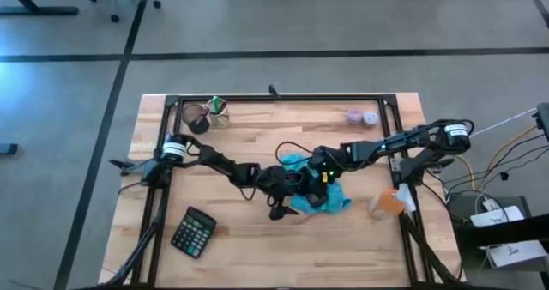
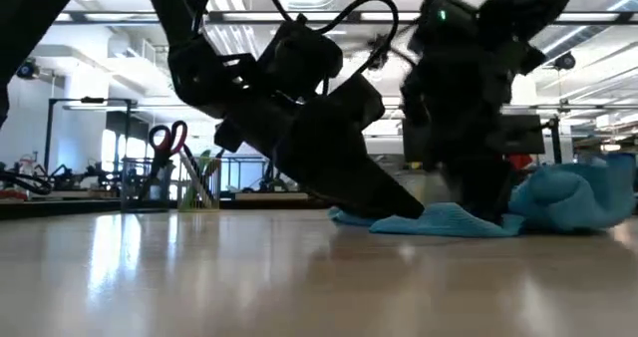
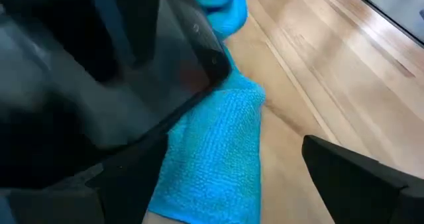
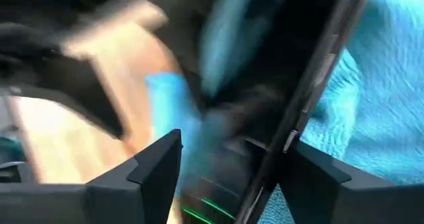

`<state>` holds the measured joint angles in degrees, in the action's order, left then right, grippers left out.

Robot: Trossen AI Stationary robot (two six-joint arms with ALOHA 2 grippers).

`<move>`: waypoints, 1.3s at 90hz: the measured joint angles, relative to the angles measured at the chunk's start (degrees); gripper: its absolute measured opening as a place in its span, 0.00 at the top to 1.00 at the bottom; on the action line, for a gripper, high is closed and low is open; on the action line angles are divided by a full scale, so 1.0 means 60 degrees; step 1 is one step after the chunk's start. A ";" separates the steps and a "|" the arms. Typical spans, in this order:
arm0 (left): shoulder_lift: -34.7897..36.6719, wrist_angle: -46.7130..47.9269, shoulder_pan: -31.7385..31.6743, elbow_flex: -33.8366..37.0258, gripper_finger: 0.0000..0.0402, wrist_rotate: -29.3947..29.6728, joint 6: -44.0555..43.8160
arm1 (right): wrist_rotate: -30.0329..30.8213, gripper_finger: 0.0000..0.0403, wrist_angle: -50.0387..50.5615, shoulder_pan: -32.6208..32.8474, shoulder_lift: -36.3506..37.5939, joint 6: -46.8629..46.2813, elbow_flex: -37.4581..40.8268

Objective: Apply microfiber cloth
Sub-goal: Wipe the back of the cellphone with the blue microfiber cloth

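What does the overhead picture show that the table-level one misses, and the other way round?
Only the high view shows the black calculator, the orange bottle standing near the right arm, and the wooden table whole. Only the low view shows red-handled scissors standing in a holder, and the room behind. Both show the turquoise microfiber cloth at mid-table, with the left tool and right tool down at it; their fingers are too dark to read.

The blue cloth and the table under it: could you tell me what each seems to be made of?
The cloth looks like soft woven fabric, probably microfiber: a fine looped texture and loose folds. The table looks like pale wood planks with a smooth sealed finish: visible seams, grain and a slight sheen.
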<state>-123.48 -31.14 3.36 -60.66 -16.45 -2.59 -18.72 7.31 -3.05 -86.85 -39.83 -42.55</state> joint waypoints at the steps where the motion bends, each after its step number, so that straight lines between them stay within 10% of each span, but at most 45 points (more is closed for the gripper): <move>1: 0.0000 -0.0009 -0.0001 0.0000 0.13 0.0000 0.0002 | 0.0001 0.51 0.0013 0.0000 0.0013 0.0002 -0.0021; 55: 0.0718 0.1346 -0.0029 0.0050 0.13 0.0268 -0.0160 | 0.0960 0.92 0.1361 0.0542 -0.0195 0.0276 -0.0866; 74: 0.1492 0.2385 0.0066 0.0206 0.13 0.0563 -0.0277 | 0.3597 0.97 0.4805 0.1205 -0.0055 0.1479 -0.2489; 117: 0.4185 0.2121 0.0568 0.2218 0.13 0.1177 0.0005 | 0.9593 0.97 0.5445 0.3720 -0.1238 0.3464 -0.3362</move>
<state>-98.37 -18.41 6.76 -47.35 -9.38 -2.56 38.84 39.98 19.27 -94.27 -19.05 -62.72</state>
